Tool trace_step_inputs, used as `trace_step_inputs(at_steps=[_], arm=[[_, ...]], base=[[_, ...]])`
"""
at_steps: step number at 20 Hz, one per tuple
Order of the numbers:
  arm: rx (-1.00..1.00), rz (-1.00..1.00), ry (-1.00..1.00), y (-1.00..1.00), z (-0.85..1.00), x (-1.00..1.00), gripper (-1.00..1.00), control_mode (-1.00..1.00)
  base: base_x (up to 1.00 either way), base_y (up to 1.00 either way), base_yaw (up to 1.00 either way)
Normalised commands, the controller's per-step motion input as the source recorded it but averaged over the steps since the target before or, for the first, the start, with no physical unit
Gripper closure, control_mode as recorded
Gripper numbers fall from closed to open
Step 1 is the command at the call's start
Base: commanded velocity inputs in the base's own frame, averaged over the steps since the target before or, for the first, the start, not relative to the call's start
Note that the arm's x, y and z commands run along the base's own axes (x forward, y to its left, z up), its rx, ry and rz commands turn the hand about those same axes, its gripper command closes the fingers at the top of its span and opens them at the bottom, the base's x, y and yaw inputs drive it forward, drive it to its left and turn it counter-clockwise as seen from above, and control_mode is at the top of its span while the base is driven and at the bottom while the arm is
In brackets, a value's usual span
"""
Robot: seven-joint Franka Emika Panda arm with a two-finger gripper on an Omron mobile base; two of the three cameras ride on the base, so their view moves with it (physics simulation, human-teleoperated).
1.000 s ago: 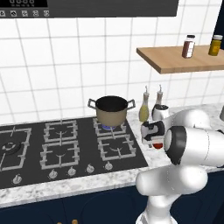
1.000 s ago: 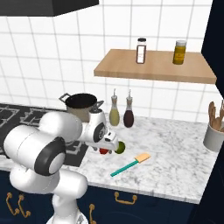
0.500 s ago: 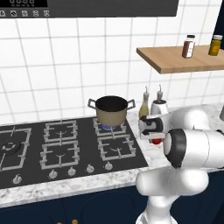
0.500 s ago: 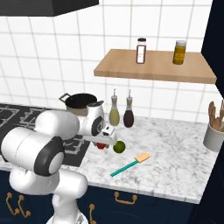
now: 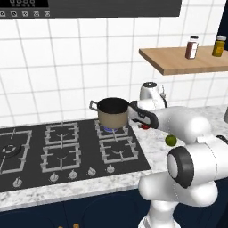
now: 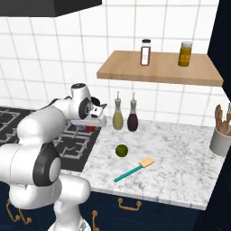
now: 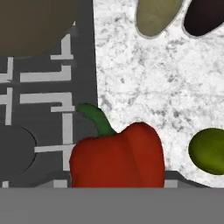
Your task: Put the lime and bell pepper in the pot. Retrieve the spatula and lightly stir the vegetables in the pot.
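The red bell pepper (image 7: 116,157) sits between my gripper's fingertips, and the gripper (image 7: 116,181) is shut on it above the stove's right edge. A bit of red bell pepper (image 5: 145,127) peeks out under the hand, just right of the tan pot (image 5: 112,116) on the back burner. From the right, the gripper (image 6: 90,126) hangs over the hob's edge. On the marble counter lies the lime (image 6: 121,150), apart from the hand, seen also as a green lime (image 7: 209,151) and as the lime (image 5: 170,140). Nearer the counter's front lies the teal-handled spatula (image 6: 134,169).
Two spouted bottles, yellow-green (image 6: 117,118) and dark red-brown (image 6: 132,119), stand against the tiled wall. A wooden shelf (image 6: 158,67) with two jars hangs above them. A utensil crock (image 6: 221,140) stands at the far right. The black stove (image 5: 67,151) stretches left.
The jaws closed on the bell pepper. The hand then rose from the counter and moved left toward the pot with the pepper in it. The lime and spatula stayed put.
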Motion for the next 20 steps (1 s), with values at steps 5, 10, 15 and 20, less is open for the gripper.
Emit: trace_step_inputs(at_steps=[5, 10, 15, 20], arm=[[-0.01, 0.04, -0.04, 0.99, 0.7, 0.54, 1.0, -1.0], [0.0, -0.09, -0.08, 0.49, 0.53, 0.65, 1.0, -1.0], [0.02, -0.02, 0.01, 0.06, -0.07, 1.0, 1.0, -1.0], [0.02, 0.0, 0.05, 0.07, -0.87, 0.86, 1.0, -1.0]], base=[[0.0, 0.0, 0.0], [0.0, 0.0, 0.0], [0.0, 0.0, 0.0], [0.0, 0.0, 0.0]])
